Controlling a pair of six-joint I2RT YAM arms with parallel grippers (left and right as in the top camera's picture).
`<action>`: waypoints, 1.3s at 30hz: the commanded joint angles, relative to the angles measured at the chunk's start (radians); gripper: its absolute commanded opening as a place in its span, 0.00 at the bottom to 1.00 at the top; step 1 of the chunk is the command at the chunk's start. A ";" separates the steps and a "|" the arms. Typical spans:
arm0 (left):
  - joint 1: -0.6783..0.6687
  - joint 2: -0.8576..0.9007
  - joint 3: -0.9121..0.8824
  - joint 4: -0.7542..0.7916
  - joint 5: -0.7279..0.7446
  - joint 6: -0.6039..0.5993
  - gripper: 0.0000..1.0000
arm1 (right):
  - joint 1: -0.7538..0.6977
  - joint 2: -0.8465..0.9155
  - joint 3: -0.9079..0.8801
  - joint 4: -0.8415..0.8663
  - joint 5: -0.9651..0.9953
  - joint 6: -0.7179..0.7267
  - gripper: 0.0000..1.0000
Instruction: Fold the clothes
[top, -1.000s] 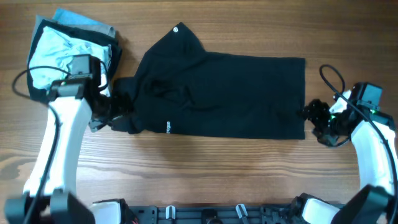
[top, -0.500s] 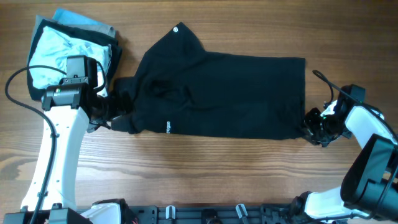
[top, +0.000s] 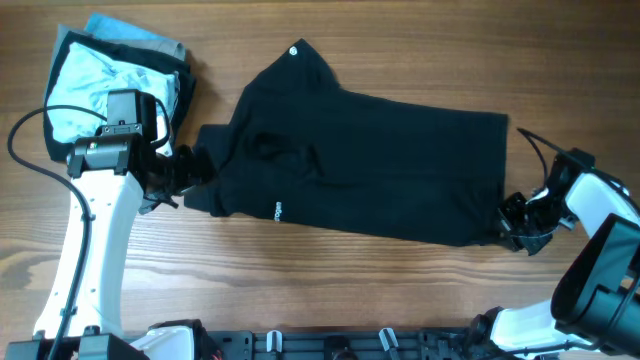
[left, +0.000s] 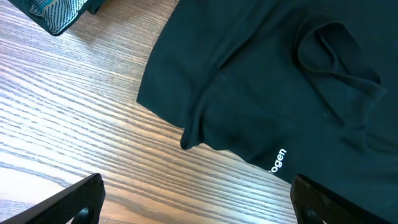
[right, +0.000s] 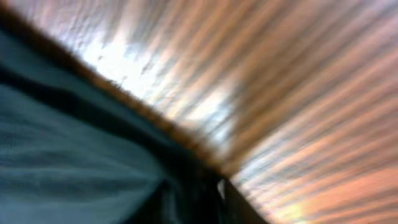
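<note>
The clothes here are a black T-shirt (top: 370, 170) lying flat across the table, slanting down to the right, with a small white logo near its lower left edge. My left gripper (top: 192, 174) hangs open just off the shirt's left sleeve; in the left wrist view its fingers (left: 81, 199) are spread wide over bare wood with the T-shirt (left: 280, 81) ahead and nothing between them. My right gripper (top: 512, 224) sits at the shirt's lower right corner. The right wrist view is blurred, but dark fabric (right: 62, 143) bunches into the right gripper (right: 199, 196).
A pile of folded garments (top: 110, 70), pale blue, black and grey-blue, lies at the far left behind my left arm; its edge (left: 56, 12) shows at the top left of the left wrist view. The table's front rail (top: 320, 345) runs along the near edge.
My right gripper closed on the shirt's lower right corner and moved towards the front, dragging the shirt so it now slants. The left arm stayed about where it was.
</note>
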 joint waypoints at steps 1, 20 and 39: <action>0.001 0.041 0.005 -0.003 -0.013 0.017 0.95 | -0.027 -0.033 0.043 -0.021 0.060 0.002 0.62; 0.001 0.306 -0.229 0.315 -0.047 0.039 0.53 | -0.026 -0.244 0.100 -0.124 -0.094 -0.150 0.71; 0.071 0.369 -0.229 0.161 -0.119 0.002 0.04 | -0.022 -0.243 -0.206 0.065 -0.158 -0.091 0.76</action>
